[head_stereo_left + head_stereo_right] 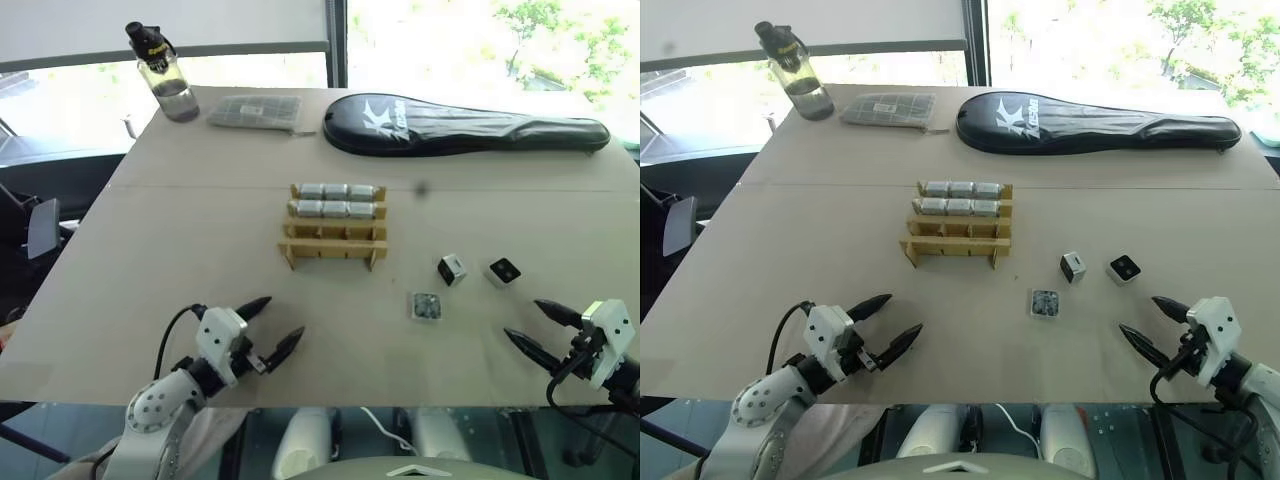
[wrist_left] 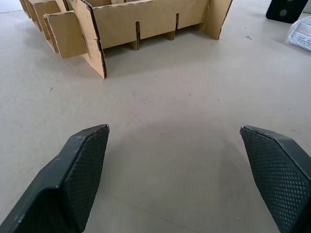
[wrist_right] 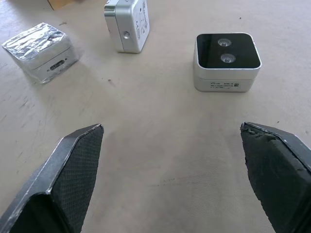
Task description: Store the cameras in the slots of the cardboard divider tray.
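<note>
The cardboard divider tray stands mid-table; its two far rows hold silver cameras, and the near rows are bare. Three loose cameras lie to its right: a foil-wrapped one, one on its side, and one with its black lens face up. My left gripper hovers open near the front edge, short of the tray, with nothing between its fingers. My right gripper is open too, just short of the loose cameras, with nothing held.
A black racket bag lies across the far right of the table. A grey gridded packet and a water bottle stand at the far left. Bare tabletop stretches left of the tray.
</note>
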Action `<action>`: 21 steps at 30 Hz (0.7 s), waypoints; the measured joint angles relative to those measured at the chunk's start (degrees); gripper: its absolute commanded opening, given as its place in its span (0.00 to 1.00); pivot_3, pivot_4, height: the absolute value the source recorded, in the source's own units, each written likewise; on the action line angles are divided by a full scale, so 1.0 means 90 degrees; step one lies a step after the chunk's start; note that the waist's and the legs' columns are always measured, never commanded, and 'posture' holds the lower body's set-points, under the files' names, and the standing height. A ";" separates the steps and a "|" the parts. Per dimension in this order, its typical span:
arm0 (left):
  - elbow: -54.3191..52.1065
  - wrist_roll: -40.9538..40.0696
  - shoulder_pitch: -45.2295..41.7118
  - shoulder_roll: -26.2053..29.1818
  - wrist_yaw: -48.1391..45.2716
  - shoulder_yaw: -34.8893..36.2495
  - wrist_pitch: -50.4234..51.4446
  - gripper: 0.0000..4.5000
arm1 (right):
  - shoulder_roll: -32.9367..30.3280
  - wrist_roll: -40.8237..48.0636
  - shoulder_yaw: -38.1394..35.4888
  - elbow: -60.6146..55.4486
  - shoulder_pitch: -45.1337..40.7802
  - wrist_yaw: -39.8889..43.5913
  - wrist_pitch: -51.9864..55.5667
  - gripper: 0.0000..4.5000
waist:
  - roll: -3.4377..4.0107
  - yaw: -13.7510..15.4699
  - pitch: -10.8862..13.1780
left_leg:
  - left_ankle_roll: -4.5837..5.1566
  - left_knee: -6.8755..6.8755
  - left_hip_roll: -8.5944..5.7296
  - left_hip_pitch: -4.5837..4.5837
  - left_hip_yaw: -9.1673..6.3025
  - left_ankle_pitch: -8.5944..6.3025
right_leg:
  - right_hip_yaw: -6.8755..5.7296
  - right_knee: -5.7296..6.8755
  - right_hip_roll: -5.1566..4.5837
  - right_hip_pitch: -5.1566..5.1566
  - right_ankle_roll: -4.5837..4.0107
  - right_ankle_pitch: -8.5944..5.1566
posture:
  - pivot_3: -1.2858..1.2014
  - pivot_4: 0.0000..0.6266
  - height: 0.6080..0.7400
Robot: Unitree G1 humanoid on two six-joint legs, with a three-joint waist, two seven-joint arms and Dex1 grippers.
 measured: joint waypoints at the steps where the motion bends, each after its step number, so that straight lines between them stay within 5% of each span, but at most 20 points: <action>1: 0.0000 0.0000 0.0000 0.0000 0.0000 0.0000 0.0000 1.00 | 0.0000 0.0000 0.0000 0.0000 0.0000 0.0000 0.0000 1.00 | 0.0000 0.0000 0.0000 | 0.0000 0.0000 0.0000 0.0000 0.0000 0.0000 | 0.0000 0.0000 0.0000 0.0000 0.0000 0.0000 | 0.52 0.24 1.00; 10: 0.0586 -0.0033 -0.0097 -0.0109 -0.0222 -0.0002 -0.0716 1.00 | -0.0023 -0.0021 0.0016 0.0198 -0.0088 0.0025 -0.0009 1.00 | 0.0038 -0.0006 -0.0023 | 0.0000 -0.0003 0.0005 0.0010 0.0000 0.0000 | 0.0001 0.0000 0.0011 0.0002 0.0002 -0.0001 | 0.52 0.24 1.00; 21: 0.0252 -0.0028 -0.0137 -0.0104 0.0009 -0.0049 -0.0247 1.00 | 0.0010 -0.0083 0.0086 0.0201 -0.0043 0.0007 -0.0056 1.00 | 0.0036 0.0003 -0.0022 | 0.0000 -0.0003 0.0002 0.0007 0.0000 0.0000 | 0.0003 0.0000 0.0010 0.0003 0.0002 -0.0001 | 0.52 0.24 1.00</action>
